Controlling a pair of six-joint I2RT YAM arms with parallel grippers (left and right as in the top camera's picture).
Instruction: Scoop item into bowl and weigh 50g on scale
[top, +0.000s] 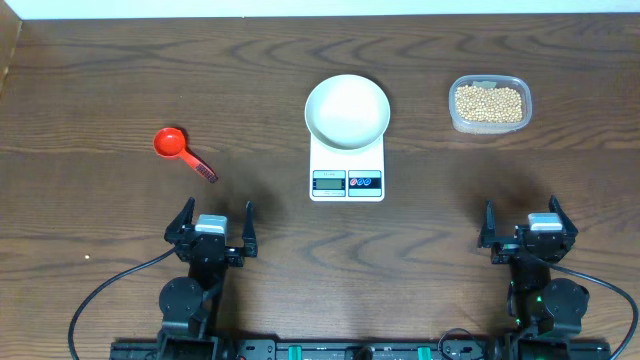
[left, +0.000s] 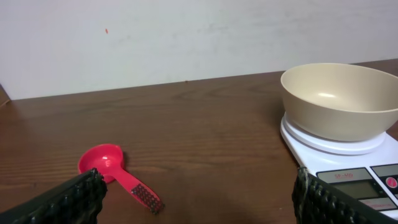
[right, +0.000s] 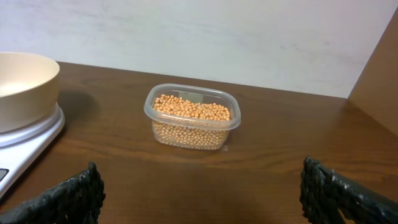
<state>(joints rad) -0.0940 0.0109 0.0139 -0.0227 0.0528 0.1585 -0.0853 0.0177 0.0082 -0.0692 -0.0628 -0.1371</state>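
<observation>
The white bowl (top: 347, 110) stands empty on the white scale (top: 347, 170) at the table's middle; both show in the left wrist view, bowl (left: 339, 99) and scale (left: 348, 155). The tan beans (top: 489, 103) fill a clear tub (top: 490, 122) at the back right, also in the right wrist view (right: 193, 112). A red scoop (top: 178, 148) lies at the left, also in the left wrist view (left: 115, 171). My left gripper (top: 212, 222) and right gripper (top: 527, 222) are open and empty near the front edge.
The bowl's edge (right: 25, 87) and a corner of the scale (right: 25, 146) show at the left of the right wrist view. A pale wall runs behind the table's far edge.
</observation>
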